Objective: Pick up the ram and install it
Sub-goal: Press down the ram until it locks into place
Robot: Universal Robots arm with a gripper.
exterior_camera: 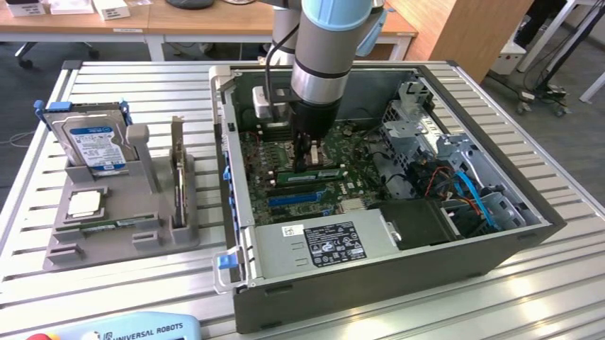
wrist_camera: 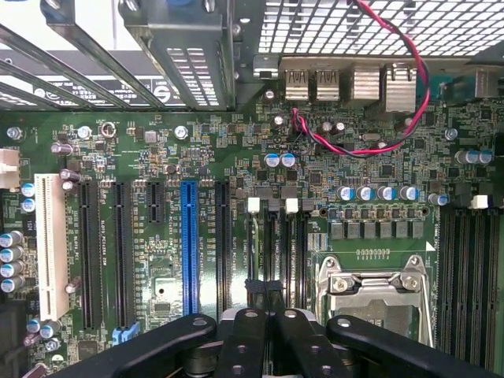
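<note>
Set on a ribbed aluminium table (exterior_camera: 557,283) of parallel slats: an open computer case (exterior_camera: 378,280), side panel off, motherboard (exterior_camera: 364,180) facing up. Mounted at the case's near edge: a grey power supply (exterior_camera: 321,244) with a black-and-white label. Routed through the drive bay on the exterior view's right: blue and orange cables (exterior_camera: 468,191).

Placed on the same table, on the exterior view's left and well apart from the case: a grey holder (exterior_camera: 71,244). Standing in it: a silver hard drive (exterior_camera: 95,145) with a blue-white label and a dark expansion card (exterior_camera: 178,166) on edge. Lying in its front groove: a thin green stick (exterior_camera: 115,225), too small to identify.

Lowered into the case: the gripper (exterior_camera: 307,161), fingers brought together. Located directly beneath the fingertips, lengthwise along the memory slots: the ram (exterior_camera: 326,173). Not possible to tell whether clamped or merely touched.

In the wrist view: the gripper (wrist_camera: 264,307) above the board, close to black slots with white clips (wrist_camera: 253,206), beside a blue slot (wrist_camera: 189,244) and near the processor socket (wrist_camera: 378,291).

Behind the table: wooden desks (exterior_camera: 198,25), grey floor (exterior_camera: 14,99), a wooden panel (exterior_camera: 463,32). At the near table edge: a pale blue pendant (exterior_camera: 123,329) marked UNIVERSAL ROBOTS.
</note>
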